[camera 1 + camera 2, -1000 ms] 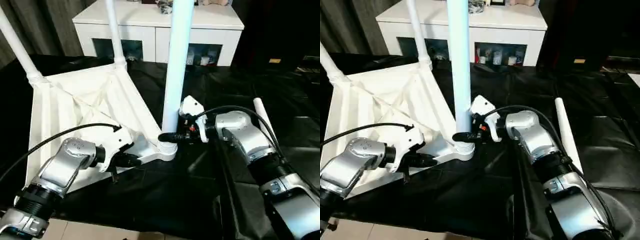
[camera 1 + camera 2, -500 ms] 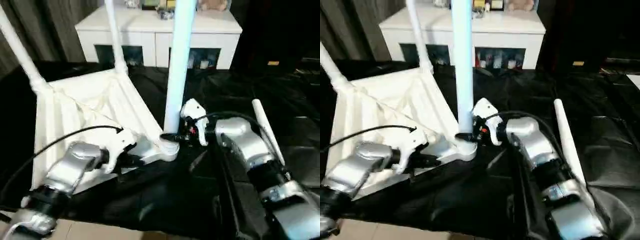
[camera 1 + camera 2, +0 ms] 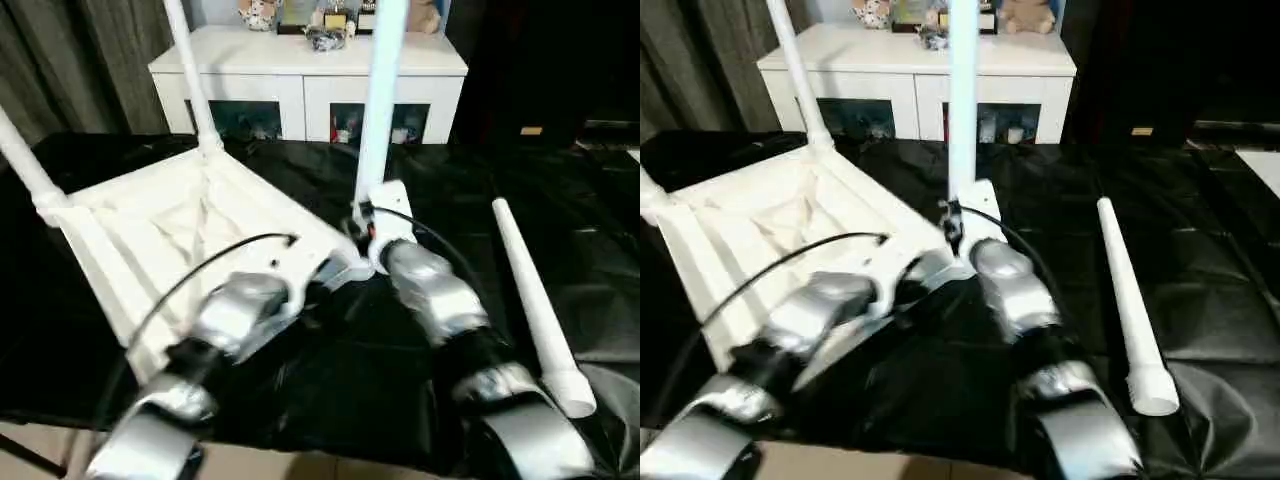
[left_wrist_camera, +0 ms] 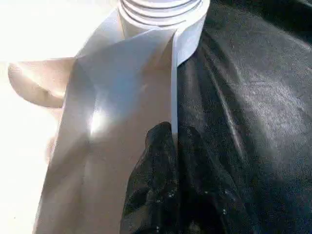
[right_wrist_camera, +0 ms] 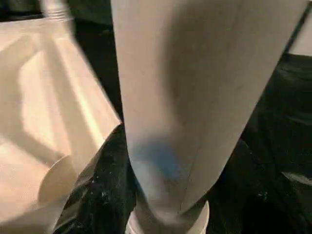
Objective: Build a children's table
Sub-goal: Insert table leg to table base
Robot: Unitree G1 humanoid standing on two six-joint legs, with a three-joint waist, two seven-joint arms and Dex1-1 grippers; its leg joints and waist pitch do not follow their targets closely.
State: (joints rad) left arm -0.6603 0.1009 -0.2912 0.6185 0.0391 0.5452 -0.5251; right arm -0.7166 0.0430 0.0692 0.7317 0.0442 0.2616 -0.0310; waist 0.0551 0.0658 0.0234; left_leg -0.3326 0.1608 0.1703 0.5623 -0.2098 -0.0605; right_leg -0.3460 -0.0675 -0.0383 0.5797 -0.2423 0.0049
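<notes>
The children's table lies upside down, its white ribbed top [image 3: 170, 225] on the black cloth. Two screwed-in legs [image 3: 190, 80] [image 3: 25, 165] rise at the far corners. A third leg [image 3: 378, 110] stands upright in the near corner socket. My right gripper [image 3: 362, 228] is shut around this leg's base, and the right wrist view has the leg [image 5: 195, 97] between the black fingers [image 5: 100, 195]. My left gripper [image 4: 173, 131] is shut on the top's thin rim [image 4: 173, 73] just below that socket. One loose leg [image 3: 527, 290] lies on the cloth to the right.
A white cabinet [image 3: 305, 75] with glass doors and toys on top stands behind the work. Black cloth [image 3: 580, 190] covers the surface, wrinkled on the right. A dark curtain [image 3: 70, 60] hangs at the back left. Pale floor [image 3: 300, 465] lies past the cloth's near edge.
The camera has moved a little, and both arms have moved closer to the middle, turning the table. Both grippers keep their holds on the rim and the upright leg.
</notes>
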